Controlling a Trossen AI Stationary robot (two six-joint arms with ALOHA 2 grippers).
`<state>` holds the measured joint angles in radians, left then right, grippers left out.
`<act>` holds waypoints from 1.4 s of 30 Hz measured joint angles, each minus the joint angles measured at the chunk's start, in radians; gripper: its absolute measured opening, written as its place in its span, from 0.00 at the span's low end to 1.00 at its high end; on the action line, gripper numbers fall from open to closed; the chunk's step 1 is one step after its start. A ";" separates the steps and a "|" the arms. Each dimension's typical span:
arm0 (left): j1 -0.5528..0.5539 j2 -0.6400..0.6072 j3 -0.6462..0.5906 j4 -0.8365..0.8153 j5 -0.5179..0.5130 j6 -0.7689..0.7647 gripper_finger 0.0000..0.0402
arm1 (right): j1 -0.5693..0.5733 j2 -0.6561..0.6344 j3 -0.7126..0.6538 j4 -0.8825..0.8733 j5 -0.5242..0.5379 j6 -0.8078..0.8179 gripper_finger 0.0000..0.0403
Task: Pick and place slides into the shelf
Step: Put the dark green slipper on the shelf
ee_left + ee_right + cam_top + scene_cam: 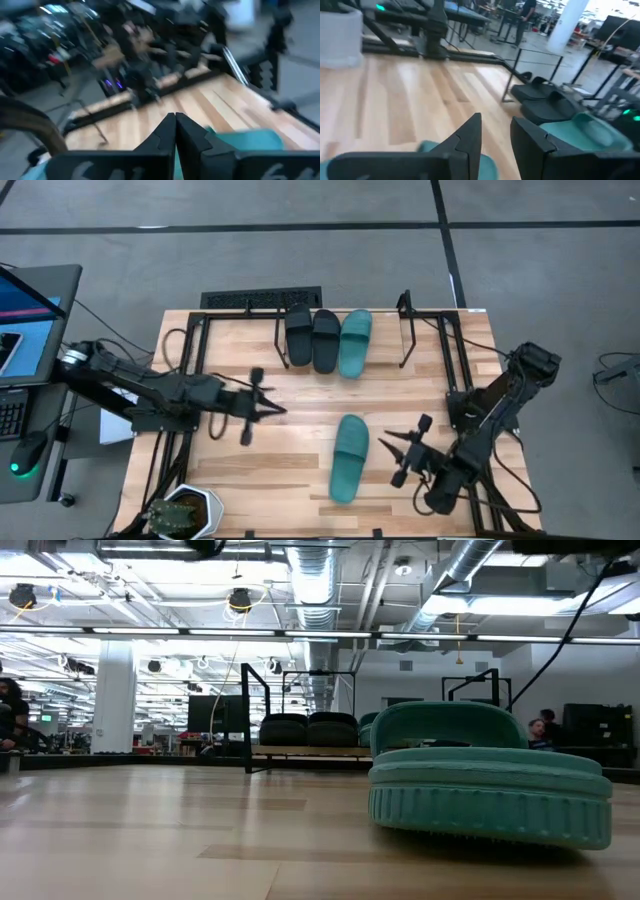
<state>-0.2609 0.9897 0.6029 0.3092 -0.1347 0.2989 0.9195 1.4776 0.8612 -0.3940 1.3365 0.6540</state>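
Probably an open-plan robotics lab, exposed ceiling ducts (318, 580), strip lights, distant workstations, concrete floor (300, 265)

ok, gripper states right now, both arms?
Left gripper: closed, empty, mid-table.
Right gripper: open, holding nothing, beside the loose teal slide.

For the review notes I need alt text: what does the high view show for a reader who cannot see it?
Seen from above, three slides, two black and one teal, sit side by side in the shelf at the table's far edge. A fourth teal slide lies loose on the wood between the shut left gripper and the right gripper.
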 joint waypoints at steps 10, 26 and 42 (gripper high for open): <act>0.183 -0.283 -0.398 0.353 0.309 -0.104 0.00 | -0.020 0.010 0.000 0.147 -0.015 0.016 0.23; 0.211 -0.299 -0.462 0.301 0.308 -0.074 0.00 | -0.130 0.017 0.001 0.193 -0.431 0.219 0.23; 0.211 -0.299 -0.462 0.161 0.124 0.046 0.00 | -0.123 0.318 0.168 0.117 -0.587 0.443 0.23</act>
<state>-0.0498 0.6910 0.1410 0.4700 -0.0105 0.3450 0.7961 1.7956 1.0290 -0.2772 0.7495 1.0973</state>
